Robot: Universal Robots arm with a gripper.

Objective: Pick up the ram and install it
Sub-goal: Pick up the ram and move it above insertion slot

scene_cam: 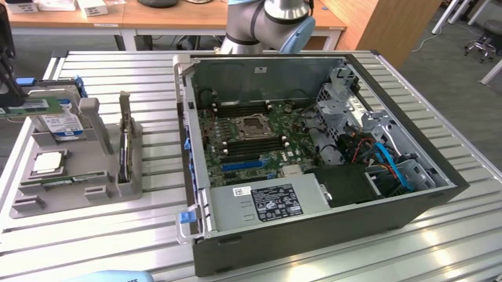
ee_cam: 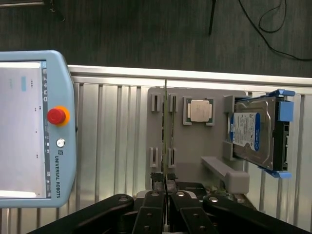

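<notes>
Pinching the ram (scene_cam: 33, 108) betw. its fingers, the tool (ee_cam: 165, 184) is pressed tight near the stick's middle, w/ the thin board sticking out on both sides of the tips, seen edge-on from the wrist. Beyond the tool sits a grey parts tray (ee_cam: 195, 146) on the slatted desk (ee_cam: 112, 126). Its CPU chip (ee_cam: 200, 110) and HDD (ee_cam: 251, 134) are off to one side of the held stick. A teach pendant (ee_cam: 29, 126) lies on the tool's other side. In the ext. view the stick is up off the tray, and the open PC case (scene_cam: 259, 79) stands well apart from the tool, toward the exterior view's right.
</notes>
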